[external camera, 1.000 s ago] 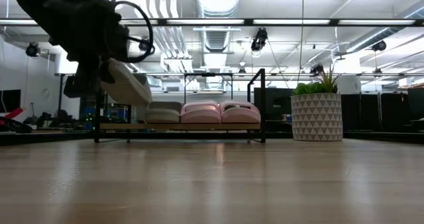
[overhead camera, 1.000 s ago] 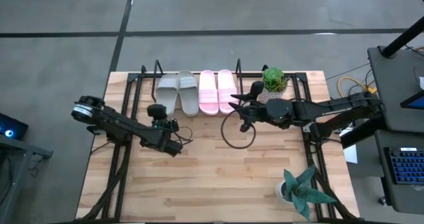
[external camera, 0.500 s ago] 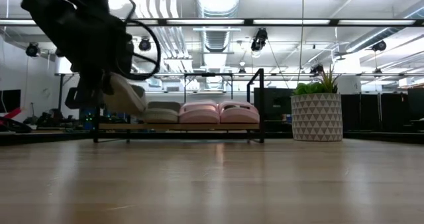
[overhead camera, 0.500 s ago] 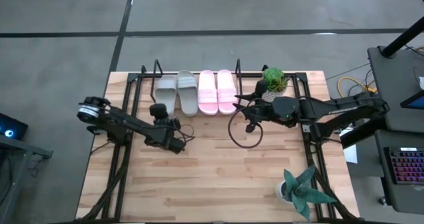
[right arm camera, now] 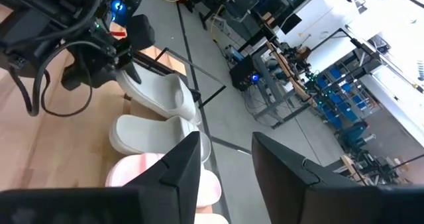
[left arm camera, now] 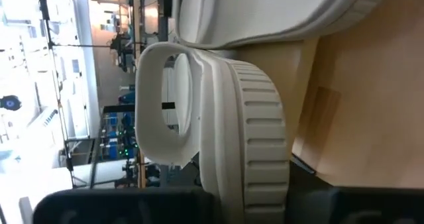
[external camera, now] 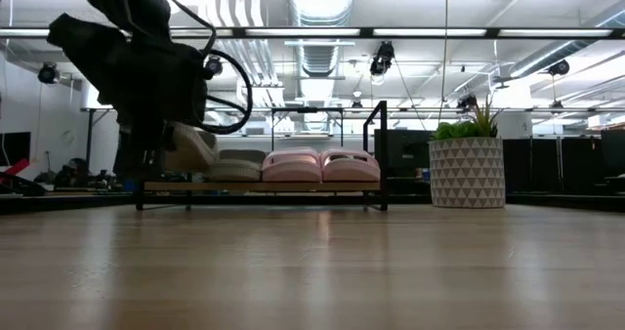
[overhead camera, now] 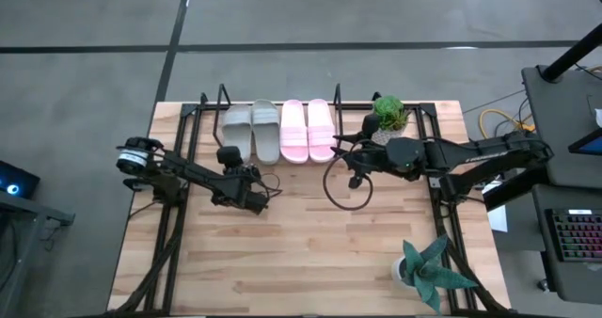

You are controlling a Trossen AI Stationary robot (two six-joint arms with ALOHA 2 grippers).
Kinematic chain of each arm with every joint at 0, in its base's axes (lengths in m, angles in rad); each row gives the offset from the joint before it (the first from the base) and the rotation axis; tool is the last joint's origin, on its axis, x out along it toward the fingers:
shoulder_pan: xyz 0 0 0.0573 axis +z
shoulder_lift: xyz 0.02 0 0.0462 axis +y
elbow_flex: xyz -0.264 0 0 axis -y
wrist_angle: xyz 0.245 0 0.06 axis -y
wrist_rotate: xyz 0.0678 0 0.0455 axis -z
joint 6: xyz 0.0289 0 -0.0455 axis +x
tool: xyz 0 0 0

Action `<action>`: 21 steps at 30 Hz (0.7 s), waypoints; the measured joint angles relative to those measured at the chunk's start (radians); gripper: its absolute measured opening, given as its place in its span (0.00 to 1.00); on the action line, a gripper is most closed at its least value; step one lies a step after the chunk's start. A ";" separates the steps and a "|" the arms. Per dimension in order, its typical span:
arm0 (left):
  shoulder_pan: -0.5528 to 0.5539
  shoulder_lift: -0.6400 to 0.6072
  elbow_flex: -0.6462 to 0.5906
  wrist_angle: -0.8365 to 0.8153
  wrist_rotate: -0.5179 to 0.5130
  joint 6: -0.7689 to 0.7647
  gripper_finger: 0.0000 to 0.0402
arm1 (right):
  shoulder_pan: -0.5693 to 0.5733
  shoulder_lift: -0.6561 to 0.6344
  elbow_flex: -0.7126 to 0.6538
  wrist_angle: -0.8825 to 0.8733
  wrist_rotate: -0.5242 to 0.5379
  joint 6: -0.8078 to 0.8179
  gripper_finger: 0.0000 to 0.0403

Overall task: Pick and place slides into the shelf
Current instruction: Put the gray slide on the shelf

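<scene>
Last grey slide (left arm camera: 232,131) clamped at its heel end in the left hand (overhead camera: 237,170), toe pointed at the shelf (overhead camera: 202,111) in the upper middle of the high view. Carried low and tilted, as the low view shows at upper left (external camera: 190,144), probably so the sole can slip onto the board beside its mate. Three slides already on the board: one grey (overhead camera: 266,130), then the pink pair (overhead camera: 308,128), set side by side with the grey toe toward the back rail and the pink toes toward the front, leaving the leftmost slot free. That gap, beside the black upright, likely the reason for the approach from the left and from the front. Left wrist view filled by the wide strap, ribbed edge outward, the grey mate's sole just beyond.

Right hand (overhead camera: 350,158) parked right of the pink pair, near the small potted plant (overhead camera: 389,113), fingers (right arm camera: 179,168) apart and holding nothing, seemingly kept clear of the left arm's path. Second plant (overhead camera: 428,271) at lower right of the desk (overhead camera: 301,252), well apart.
</scene>
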 joint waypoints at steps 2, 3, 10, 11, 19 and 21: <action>0.003 -0.001 -0.019 0.044 0.001 0.027 0.07 | 0.000 0.000 0.000 0.000 0.000 0.000 0.32; 0.007 -0.002 -0.030 0.060 0.003 0.030 0.08 | 0.000 0.000 -0.001 0.000 0.000 0.002 0.32; 0.021 -0.002 -0.050 0.085 0.107 0.031 0.33 | 0.000 0.000 -0.003 -0.001 0.000 0.019 0.31; 0.021 -0.002 -0.050 0.083 0.112 0.031 0.36 | 0.000 0.000 -0.003 -0.001 0.000 0.019 0.31; 0.021 -0.027 -0.040 0.104 0.255 0.099 0.58 | 0.000 0.000 -0.003 -0.003 0.000 0.019 0.33; 0.021 -0.048 -0.040 0.139 0.288 0.142 0.62 | 0.000 0.000 -0.003 -0.003 0.000 0.019 0.33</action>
